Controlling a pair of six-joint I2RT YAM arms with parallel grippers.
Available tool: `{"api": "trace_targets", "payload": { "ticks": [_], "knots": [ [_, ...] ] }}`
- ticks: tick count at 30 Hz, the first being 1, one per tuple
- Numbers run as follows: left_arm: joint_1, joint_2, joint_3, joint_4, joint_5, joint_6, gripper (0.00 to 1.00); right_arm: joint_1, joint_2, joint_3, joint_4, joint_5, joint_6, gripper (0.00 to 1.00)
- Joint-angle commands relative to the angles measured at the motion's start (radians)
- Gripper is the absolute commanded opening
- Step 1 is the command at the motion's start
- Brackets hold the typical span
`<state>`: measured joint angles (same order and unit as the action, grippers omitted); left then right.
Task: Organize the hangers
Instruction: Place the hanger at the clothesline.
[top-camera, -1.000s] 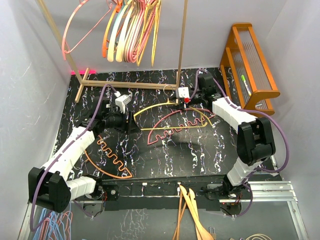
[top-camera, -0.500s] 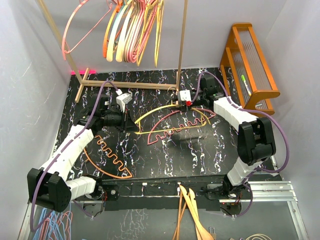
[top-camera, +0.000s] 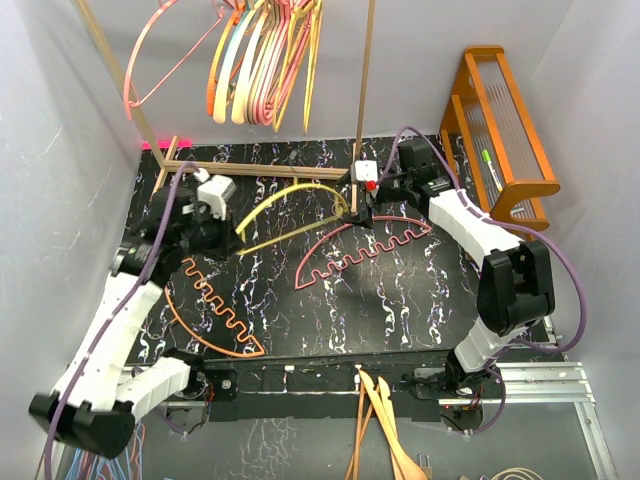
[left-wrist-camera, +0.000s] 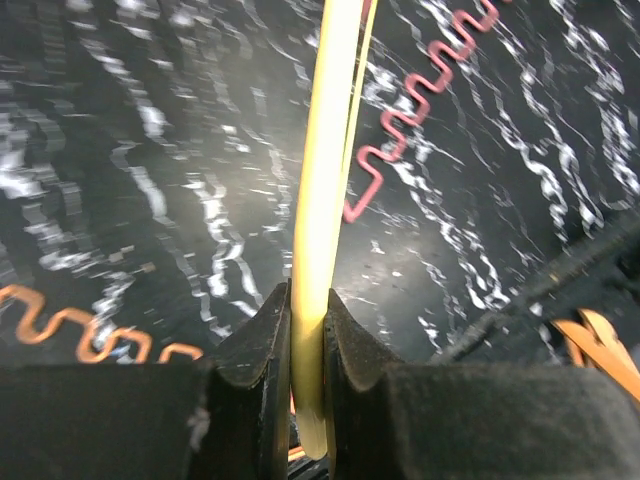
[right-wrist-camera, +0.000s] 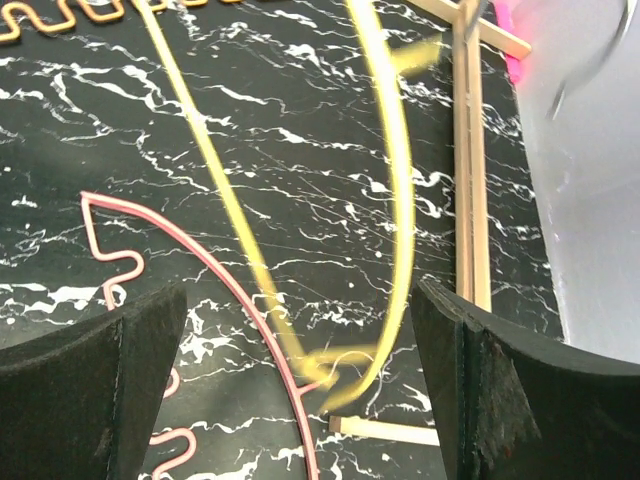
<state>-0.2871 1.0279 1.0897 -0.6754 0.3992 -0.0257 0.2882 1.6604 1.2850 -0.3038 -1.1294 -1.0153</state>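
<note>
- Over on the left of the marbled table (top-camera: 300, 320), an orange hanger (top-camera: 222, 308) lies flat with its wavy bar showing. Nobody is touching it, so that one waits its turn.
- Up above, the wooden rack (top-camera: 364, 100) already carries a good bunch of hung hangers (top-camera: 262, 70) in pink, orange, teal and yellow. I'd call the job well under way, not finished.
- Centre stage, the yellow hanger (top-camera: 298, 185) is off the table, tilted up between the two arms, near the rack's foot.
- Just right of it, a pink hanger (top-camera: 358, 260) with a notched bar lies on the table, one end near the rack's upright. By my count that leaves three to hang: orange, yellow, pink.
- Left gripper (left-wrist-camera: 305, 330): fingers pinched narrow and clamped on the yellow hanger's rim, which runs straight up out of the jaws in the wrist view.
- Right gripper (right-wrist-camera: 295, 300): fingers spread wide, holding nothing. The yellow hanger's far end and the pink arc lie between them, untouched as far as I can tell.
</note>
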Motion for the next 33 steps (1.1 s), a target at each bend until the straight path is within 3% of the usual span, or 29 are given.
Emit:
{"api": "trace_targets", "payload": {
  "ticks": [1, 5, 10, 18, 27, 33],
  "knots": [
    [0.005, -0.133, 0.134, -0.135, -0.324, -0.024, 0.00, 0.001, -0.065, 0.096, 0.027, 0.102, 0.121, 0.98],
    [0.006, -0.219, 0.131, -0.205, -0.601, -0.090, 0.00, -0.001, -0.067, 0.138, -0.003, 0.068, 0.162, 0.98],
    [0.006, -0.242, 0.130, -0.229, -0.787, -0.103, 0.00, 0.002, -0.057, 0.174, -0.033, 0.013, 0.183, 0.98],
    [0.006, -0.153, 0.185, -0.178, -0.808, -0.062, 0.00, 0.001, -0.075, 0.160, -0.066, 0.035, 0.145, 0.98],
    [0.005, 0.097, 0.671, -0.218, -0.898, 0.128, 0.00, -0.001, -0.092, 0.126, -0.083, 0.042, 0.113, 0.98],
    [-0.014, 0.195, 0.799, -0.193, -0.888, 0.184, 0.00, -0.005, -0.094, 0.125, -0.083, 0.069, 0.094, 0.98]
  ]
}}
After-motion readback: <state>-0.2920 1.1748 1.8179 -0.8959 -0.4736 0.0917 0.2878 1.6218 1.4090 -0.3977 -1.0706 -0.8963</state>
